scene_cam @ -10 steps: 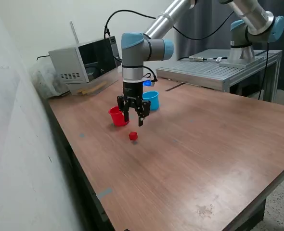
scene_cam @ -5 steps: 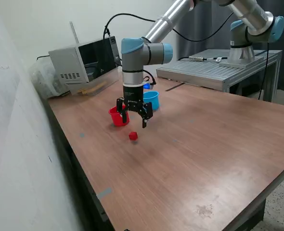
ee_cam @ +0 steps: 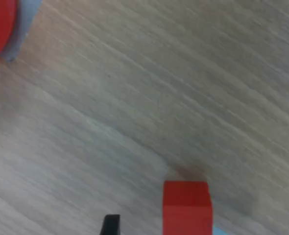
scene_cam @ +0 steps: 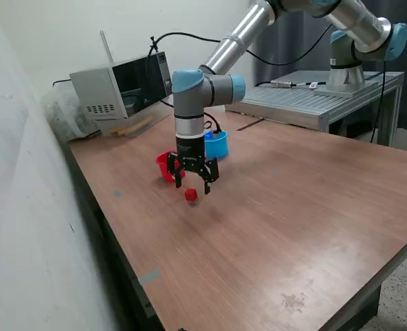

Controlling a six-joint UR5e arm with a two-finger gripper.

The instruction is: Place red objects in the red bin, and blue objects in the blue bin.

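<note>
The gripper (scene_cam: 192,185) hangs with its fingers spread and empty just above a red cube (scene_cam: 190,196) on the wooden table (scene_cam: 279,227). Behind the arm, toward the far edge, stand the red cup (scene_cam: 165,166) and blue cup (scene_cam: 219,144), beside a grey box (scene_cam: 117,88). The wrist view shows the cube (ee_cam: 187,206) between two dark fingertips (ee_cam: 110,225), which the outside camera cannot settle.

Arm bent steeply downward, claw (scene_cam: 192,184) vertical, fingers spread apart, empty.

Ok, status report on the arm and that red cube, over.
Gripper open, empty, above red cube. Cube on table, untouched. Red cup close behind. Nothing in the way.
</note>
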